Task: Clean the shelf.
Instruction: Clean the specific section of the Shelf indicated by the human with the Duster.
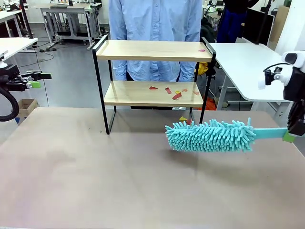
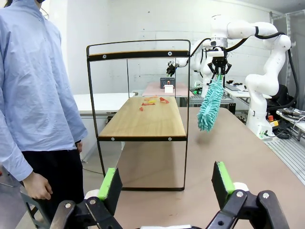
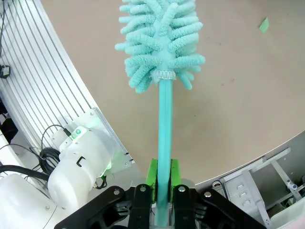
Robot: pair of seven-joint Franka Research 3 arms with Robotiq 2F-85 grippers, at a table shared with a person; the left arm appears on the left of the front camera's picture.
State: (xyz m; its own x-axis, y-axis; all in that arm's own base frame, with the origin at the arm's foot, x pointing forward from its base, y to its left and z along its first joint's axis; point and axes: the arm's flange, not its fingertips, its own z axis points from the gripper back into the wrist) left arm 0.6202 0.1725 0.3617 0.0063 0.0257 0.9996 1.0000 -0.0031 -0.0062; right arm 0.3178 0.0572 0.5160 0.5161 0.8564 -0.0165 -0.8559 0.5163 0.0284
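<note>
The shelf [image 1: 152, 50] stands at the table's far side, two light wooden boards in a black frame; red and yellow scraps [image 1: 172, 91] lie on its lower board and one pink bit [image 1: 202, 49] on the top board. My right gripper [image 1: 289, 136] at the right edge is shut on the handle of a turquoise fluffy duster [image 1: 209, 136], which hangs level above the table, in front of the shelf's right leg. The right wrist view shows the pads [image 3: 153, 175] clamping the handle [image 3: 164, 124]. My left gripper [image 1: 37, 80] is far left, open and empty [image 2: 167, 183], facing the shelf [image 2: 143, 119].
A person in a light blue shirt [image 1: 155, 28] stands right behind the shelf, one hand [image 2: 35, 186] hanging down. A few scraps [image 1: 183, 119] lie on the table under the shelf. A white side table [image 1: 248, 67] is at the right. The brown tabletop [image 1: 119, 176] is bare in front.
</note>
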